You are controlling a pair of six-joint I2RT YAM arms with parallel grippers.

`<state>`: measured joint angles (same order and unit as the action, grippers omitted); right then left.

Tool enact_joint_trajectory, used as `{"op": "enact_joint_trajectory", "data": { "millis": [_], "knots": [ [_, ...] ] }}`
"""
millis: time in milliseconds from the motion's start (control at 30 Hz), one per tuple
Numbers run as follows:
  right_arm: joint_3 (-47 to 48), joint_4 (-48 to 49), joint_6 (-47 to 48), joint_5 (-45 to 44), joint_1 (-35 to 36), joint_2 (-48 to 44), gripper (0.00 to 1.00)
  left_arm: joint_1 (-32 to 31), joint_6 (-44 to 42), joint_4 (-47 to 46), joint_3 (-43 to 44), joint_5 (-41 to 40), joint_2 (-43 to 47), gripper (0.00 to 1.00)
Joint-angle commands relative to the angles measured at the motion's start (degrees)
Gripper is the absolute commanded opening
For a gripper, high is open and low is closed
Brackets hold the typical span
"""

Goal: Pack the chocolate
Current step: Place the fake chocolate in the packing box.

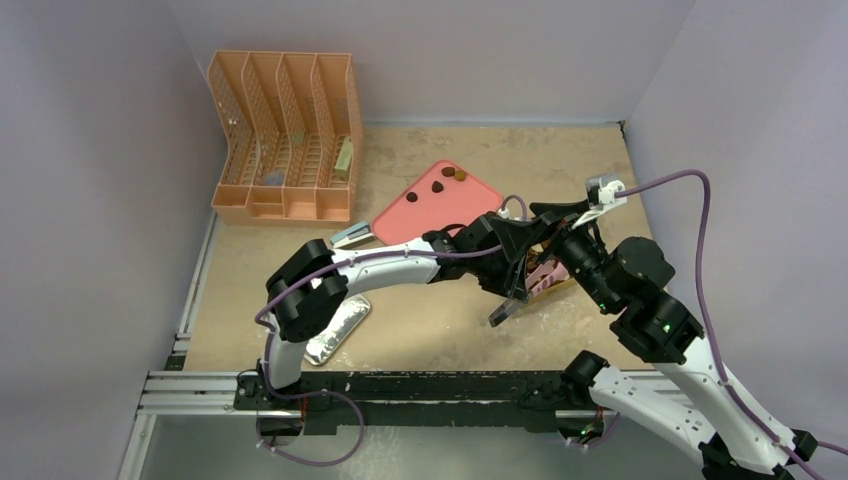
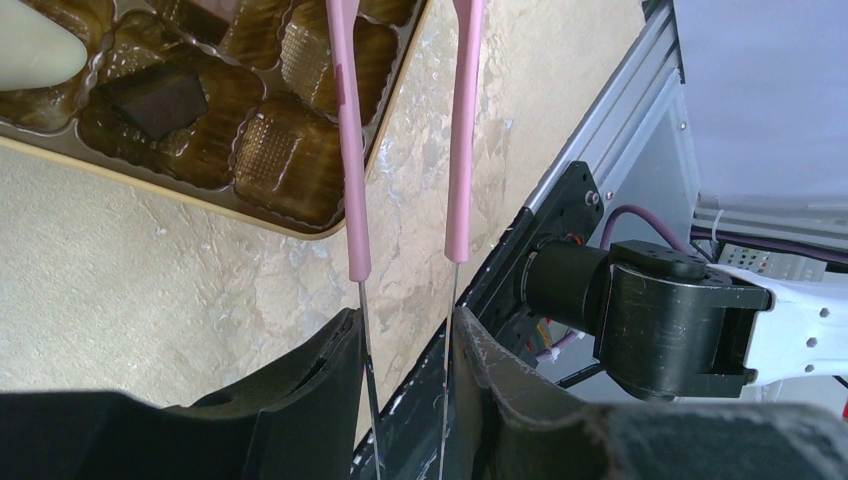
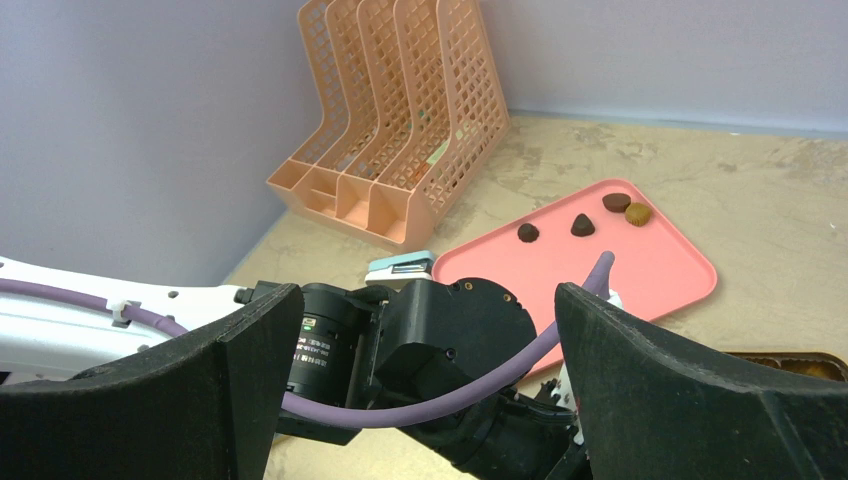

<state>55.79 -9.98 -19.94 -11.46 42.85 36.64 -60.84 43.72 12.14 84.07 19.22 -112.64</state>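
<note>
Several small dark and brown chocolates (image 1: 448,172) lie at the far end of the pink tray (image 1: 440,215); they also show in the right wrist view (image 3: 582,225) on the tray (image 3: 650,265). The gold gridded box (image 2: 290,155) holds one dark blocky chocolate (image 2: 155,100) in a cell; a pale rounded shape (image 2: 35,45) is at its top left. My left gripper (image 2: 405,330) is partly open around pink-tipped metal tweezers (image 2: 348,150), whose two arms are apart over the box's corner. In the top view the left gripper (image 1: 522,290) hides most of the box (image 1: 560,288). My right gripper (image 3: 430,300) is open and empty, just behind the left wrist (image 1: 556,214).
An orange mesh file rack (image 1: 285,135) stands at the back left. A small teal and white object (image 1: 352,236) lies by the tray's near corner. A silver foil packet (image 1: 338,330) lies by the left arm's base. Walls close in on three sides.
</note>
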Motion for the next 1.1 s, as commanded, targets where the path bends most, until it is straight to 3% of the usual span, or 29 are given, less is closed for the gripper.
{"op": "enact_joint_trajectory", "data": {
  "millis": [0,267,600,800,1067],
  "knots": [
    [0.8,3.4,-0.6,-1.0,0.0,-0.6,0.97,-0.2,-1.1,-1.3,2.8,-0.4,0.6,0.35],
    [0.8,3.4,-0.6,-0.8,0.0,-0.9,0.97,-0.2,-1.8,0.1,3.2,-3.0,2.4,0.34],
    [1.9,3.0,-0.9,0.1,0.0,-0.9,0.97,0.5,-3.3,5.9,2.1,-13.9,9.0,0.30],
    [2.0,2.9,-0.8,0.4,0.0,-1.5,0.97,3.4,-5.1,11.5,1.4,-21.4,12.2,0.30],
    [1.6,2.2,-0.6,0.7,0.0,-2.4,0.97,12.5,-9.7,18.7,5.6,-26.6,11.8,0.31]
  ]
}}
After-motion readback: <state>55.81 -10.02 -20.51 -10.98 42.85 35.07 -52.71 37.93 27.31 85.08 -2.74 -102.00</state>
